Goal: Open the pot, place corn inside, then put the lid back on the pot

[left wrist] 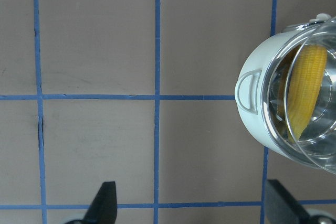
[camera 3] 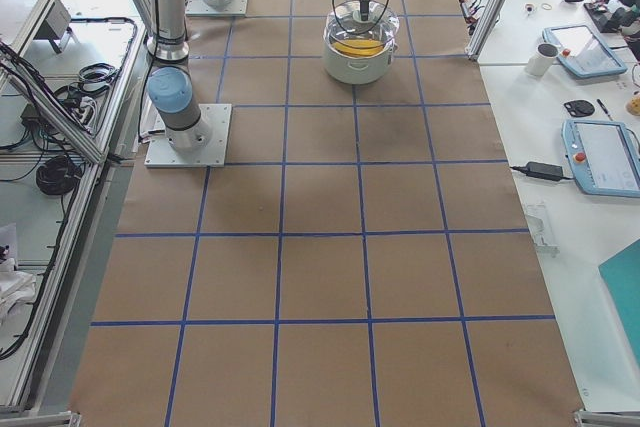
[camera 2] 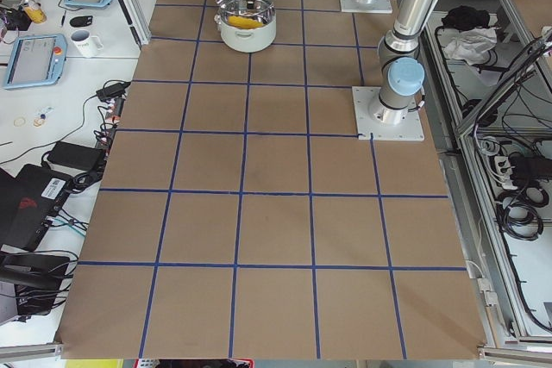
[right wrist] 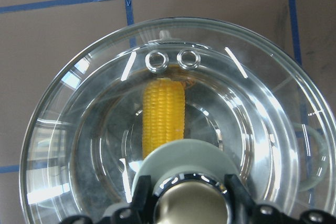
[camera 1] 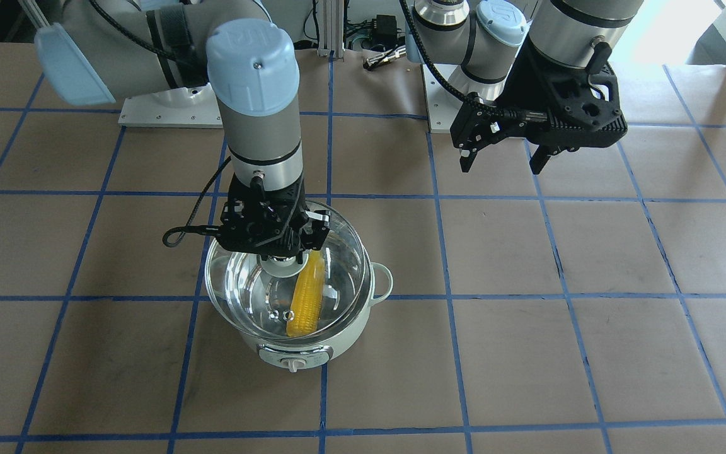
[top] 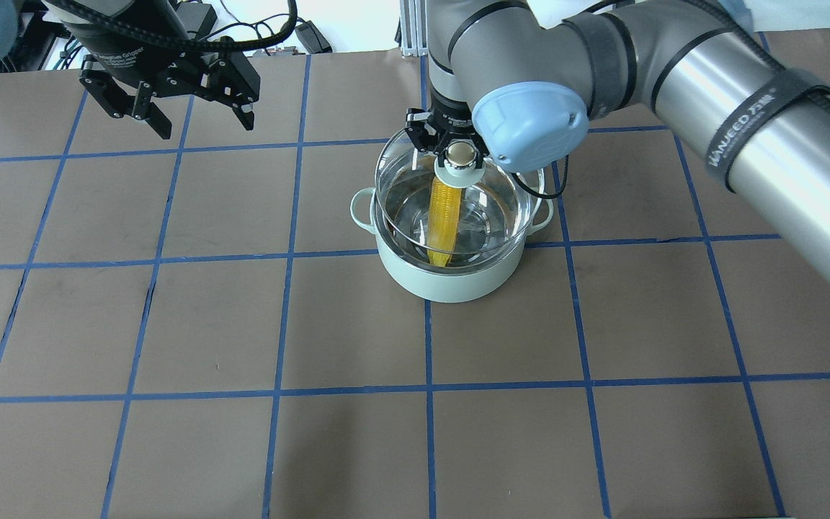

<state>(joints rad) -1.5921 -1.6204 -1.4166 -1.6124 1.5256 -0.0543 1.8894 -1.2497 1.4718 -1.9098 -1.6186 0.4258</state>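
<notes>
My right claw (camera 1: 282, 252) grips the lid (camera 1: 344, 252) by its knob. The pot (camera 1: 380, 299) is straight below, the corn (camera 1: 308, 296) inside; the lid looks not yet seated.

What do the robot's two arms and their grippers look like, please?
The left arm and right arm are silver-grey tubes with pale blue joint caps, one cap embossed UR. A black strap printed WANJEED wraps the right arm. Black braided cables run along both. The left gripper and right gripper are black and angular.
</notes>
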